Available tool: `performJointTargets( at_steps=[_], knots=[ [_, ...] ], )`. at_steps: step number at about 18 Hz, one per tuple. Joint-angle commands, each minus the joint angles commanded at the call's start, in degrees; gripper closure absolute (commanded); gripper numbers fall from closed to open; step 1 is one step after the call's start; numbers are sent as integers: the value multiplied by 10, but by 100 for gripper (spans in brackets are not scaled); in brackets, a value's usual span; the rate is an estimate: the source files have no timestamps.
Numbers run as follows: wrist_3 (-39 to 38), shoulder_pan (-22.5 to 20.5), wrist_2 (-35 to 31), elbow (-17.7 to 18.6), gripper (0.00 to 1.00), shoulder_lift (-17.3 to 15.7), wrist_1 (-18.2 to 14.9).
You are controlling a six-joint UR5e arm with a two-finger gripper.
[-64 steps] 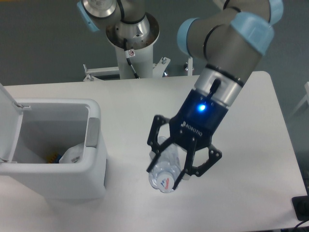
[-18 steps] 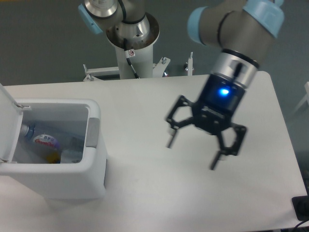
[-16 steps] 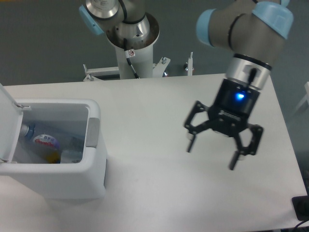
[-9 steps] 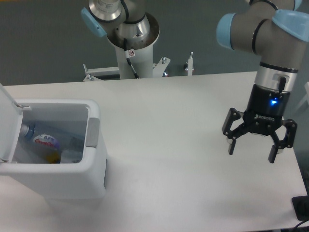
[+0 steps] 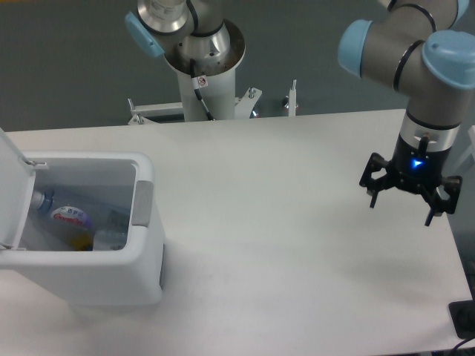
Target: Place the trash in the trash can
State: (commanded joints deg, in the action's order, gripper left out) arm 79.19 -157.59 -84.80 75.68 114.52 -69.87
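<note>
Arm (image 5: 427,89) upright, jaws spread, empty

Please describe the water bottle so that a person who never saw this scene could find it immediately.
Look at the large white trash can at the left end of the table, its lid open. Inside it, near the left wall, lies the water bottle. Its clear body, blue cap and red-blue label set it apart from the other trash beside it.

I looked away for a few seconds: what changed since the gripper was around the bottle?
The bottle left the table and now lies inside the trash can. The gripper let it go and moved to the table's right edge, jaws open and empty. The trash can and its raised lid stayed put.
</note>
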Motion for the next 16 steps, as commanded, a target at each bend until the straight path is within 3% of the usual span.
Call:
performJointTargets(
  at_steps=[3,16],
  knots=[
    [4,3,-38,-17,0,18,-43],
    [51,7,-37,3,0,20,-33]
  ],
)
